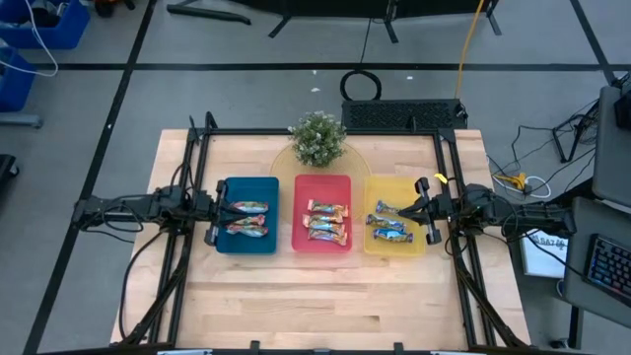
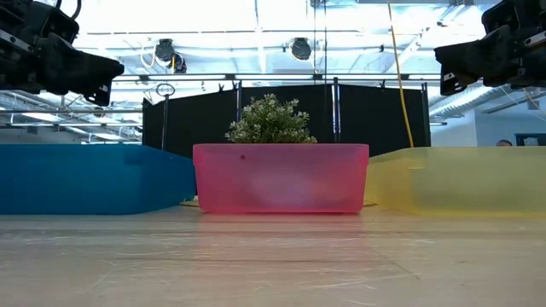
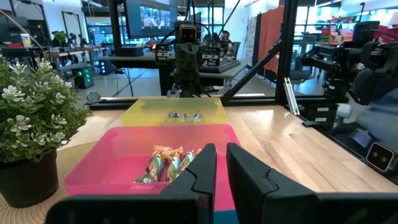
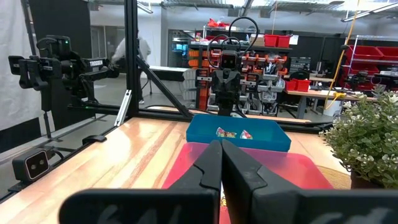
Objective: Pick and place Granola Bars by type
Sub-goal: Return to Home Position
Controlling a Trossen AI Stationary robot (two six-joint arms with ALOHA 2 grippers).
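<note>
Foil-wrapped Granola Bars [image 1: 328, 222] all lie inside trays. No bar shows on the bare tabletop [image 1: 315, 296] in the high view.
- greenish-red bars [image 1: 246, 209] in the blue tray [image 1: 246, 189]
- tan-gold bars [image 1: 328, 235] in the red tray [image 1: 323, 187]
- blue-white bars [image 1: 389, 223] in the yellow tray [image 1: 386, 189]

Each tray seems to hold one kind only, so I judge the sorting complete. What remains is only parking the arms.

Left gripper [image 3: 221, 158] hangs above the outer edge of the blue tray. Its fingers stand a narrow slit apart with nothing between them. Right gripper [image 4: 221, 149] hangs above the outer edge of the yellow tray, with fingers closed together on nothing. In the low view both sit well above the tray rims.

Hard to make out:
- Exact bar count. Wrappers overlap in the high view; roughly two or three show per tray, possibly more stacked.
- The low view shows tray walls only — contents are hidden behind them.
- Each wrist view misses the tray beneath its own arm. The right wrist view also loses most of the red tray behind its fingers.
- A plant [image 1: 317, 138] stands behind the red tray, and whether it touches the tray is unclear.
</note>
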